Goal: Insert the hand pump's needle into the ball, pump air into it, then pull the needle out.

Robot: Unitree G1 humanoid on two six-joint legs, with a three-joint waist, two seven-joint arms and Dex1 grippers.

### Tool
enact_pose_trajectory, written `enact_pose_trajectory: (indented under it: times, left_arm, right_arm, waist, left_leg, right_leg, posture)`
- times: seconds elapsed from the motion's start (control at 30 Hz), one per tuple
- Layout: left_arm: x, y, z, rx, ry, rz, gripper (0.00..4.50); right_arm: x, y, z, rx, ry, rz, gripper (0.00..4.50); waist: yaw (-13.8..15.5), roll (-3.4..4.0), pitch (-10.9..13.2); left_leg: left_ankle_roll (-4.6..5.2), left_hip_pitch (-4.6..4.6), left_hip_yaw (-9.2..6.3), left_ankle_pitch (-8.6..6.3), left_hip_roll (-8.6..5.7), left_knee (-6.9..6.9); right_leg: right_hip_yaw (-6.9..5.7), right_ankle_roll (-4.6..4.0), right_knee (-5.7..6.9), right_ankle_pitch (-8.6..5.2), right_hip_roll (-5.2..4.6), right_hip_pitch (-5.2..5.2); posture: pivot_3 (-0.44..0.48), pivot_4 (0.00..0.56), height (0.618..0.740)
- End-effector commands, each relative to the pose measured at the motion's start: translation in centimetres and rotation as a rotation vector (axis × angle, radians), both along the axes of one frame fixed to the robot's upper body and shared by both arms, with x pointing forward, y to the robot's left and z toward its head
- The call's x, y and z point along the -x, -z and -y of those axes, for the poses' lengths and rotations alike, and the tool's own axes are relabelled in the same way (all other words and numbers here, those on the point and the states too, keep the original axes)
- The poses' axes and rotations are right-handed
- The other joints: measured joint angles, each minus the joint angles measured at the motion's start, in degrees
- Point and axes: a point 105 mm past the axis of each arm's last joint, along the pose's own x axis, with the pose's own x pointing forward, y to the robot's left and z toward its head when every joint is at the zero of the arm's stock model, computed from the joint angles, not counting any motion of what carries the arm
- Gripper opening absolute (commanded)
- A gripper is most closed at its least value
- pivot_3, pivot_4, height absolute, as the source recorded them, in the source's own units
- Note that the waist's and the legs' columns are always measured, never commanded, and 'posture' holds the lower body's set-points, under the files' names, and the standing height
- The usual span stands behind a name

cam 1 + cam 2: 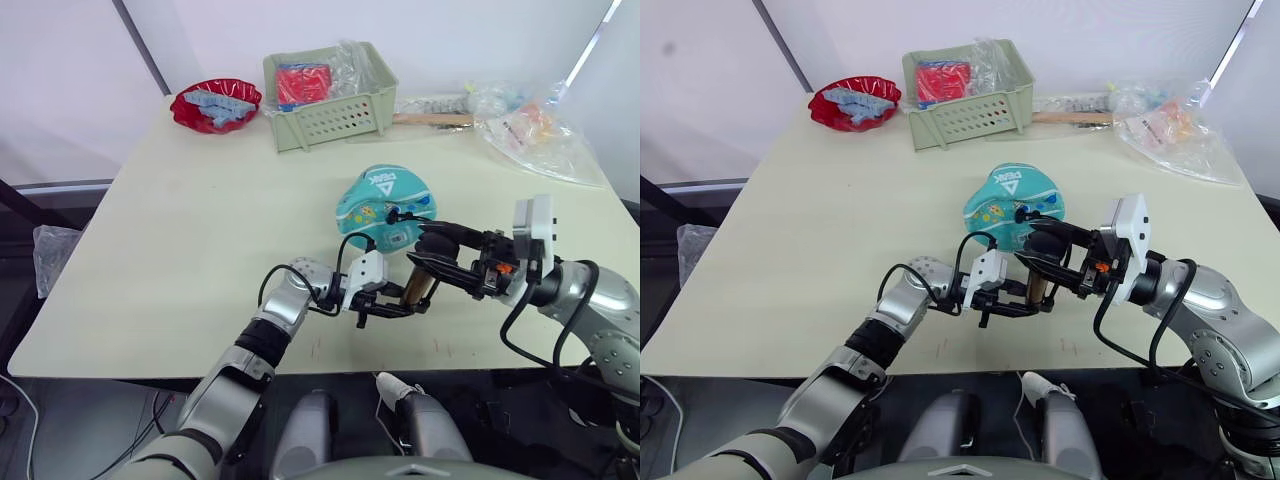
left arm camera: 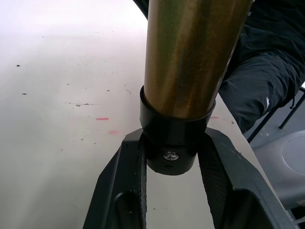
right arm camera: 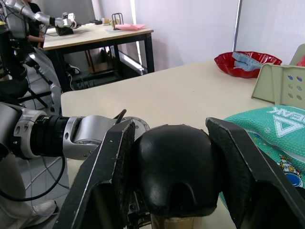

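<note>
The teal ball (image 1: 385,203) with cartoon prints lies on the cream table (image 1: 200,230), near the middle. Just in front of it the hand pump (image 1: 418,284) stands tilted. My left gripper (image 1: 405,303) is shut on the pump's black base (image 2: 174,138), below the brass cylinder (image 2: 188,57). My right gripper (image 1: 428,248) is shut on the black handle (image 3: 174,167) at the top. The thin black hose (image 1: 345,245) loops up from the pump to a small black fitting (image 1: 391,214) on the ball's front. The needle itself is too small to make out.
A green basket (image 1: 328,95) with red packets stands at the back, with a red bowl (image 1: 215,105) to its left. Plastic bags (image 1: 540,125) and a wooden stick (image 1: 432,119) lie at the back right. A person in dark clothes (image 2: 267,71) sits beyond the table's front edge.
</note>
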Motion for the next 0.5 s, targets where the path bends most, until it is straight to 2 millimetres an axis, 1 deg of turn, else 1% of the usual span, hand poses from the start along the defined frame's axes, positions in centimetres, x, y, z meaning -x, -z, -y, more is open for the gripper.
enact_pose_trajectory:
  times: [0.03,0.13,0.17,0.2,0.27,0.33,0.5]
  left_arm:
    - [0.1,-0.1,0.3,0.013,-0.001,-0.001,1.05]
    - [0.2,0.1,0.6,0.011,0.001,0.0,1.05]
    - [0.3,0.3,0.8,0.006,0.002,0.003,1.05]
    - [0.4,0.6,1.0,-0.001,0.001,0.004,1.05]
    - [0.5,1.3,1.6,-0.02,-0.016,0.014,1.05]
    - [0.5,1.8,2.1,-0.024,-0.024,0.025,1.05]
    - [0.4,2.5,3.0,-0.028,-0.043,0.055,1.05]
  right_arm:
    - [0.9,-0.9,-0.4,0.002,-0.04,0.071,1.89]
    - [0.9,-0.5,-0.2,0.013,-0.037,0.071,1.89]
    - [0.9,0.0,0.0,0.034,-0.028,0.073,1.89]
    - [0.7,0.9,0.4,0.079,-0.006,0.079,1.89]
    - [0.2,2.0,1.5,0.104,0.058,0.074,1.89]
    - [0.1,3.1,2.3,0.126,0.079,0.065,1.89]
    - [0.4,4.3,3.2,0.142,0.096,0.068,1.89]
  waist:
    - [0.0,0.0,0.0]
    - [0.0,0.0,0.0]
    - [0.0,0.0,0.0]
    - [0.1,0.0,0.0]
    - [0.2,-0.01,0.0]
    - [0.1,-0.02,0.0]
    - [0.0,-0.05,0.0]
  left_leg:
    - [0.0,0.0,0.0,0.0,0.0,0.0]
    - [0.0,0.0,0.01,0.0,0.0,0.0]
    - [0.0,0.0,0.01,0.0,0.0,0.0]
    - [0.0,-0.01,0.02,0.0,0.0,0.0]
    - [0.0,-0.01,0.06,0.0,-0.02,0.0]
    - [0.0,-0.01,0.09,0.0,-0.03,0.01]
    - [0.0,0.04,0.09,0.0,-0.01,0.03]
  right_leg:
    - [0.0,0.0,0.0,0.0,0.0,0.0]
    - [0.0,0.0,-0.01,0.0,0.0,0.0]
    - [0.0,0.0,-0.01,0.0,0.0,0.0]
    - [0.0,0.0,-0.01,0.0,0.0,0.0]
    - [-0.01,0.01,-0.02,0.0,0.0,0.01]
    - [0.0,0.02,-0.03,-0.01,-0.01,0.01]
    - [0.02,0.05,0.03,-0.02,0.0,0.01]
  posture:
    - [0.0,0.15,0.738]
    - [0.0,0.15,0.738]
    - [0.0,0.15,0.738]
    - [0.0,0.15,0.738]
    - [0.0,0.15,0.738]
    - [0.0,0.15,0.738]
    - [0.0,0.15,0.738]
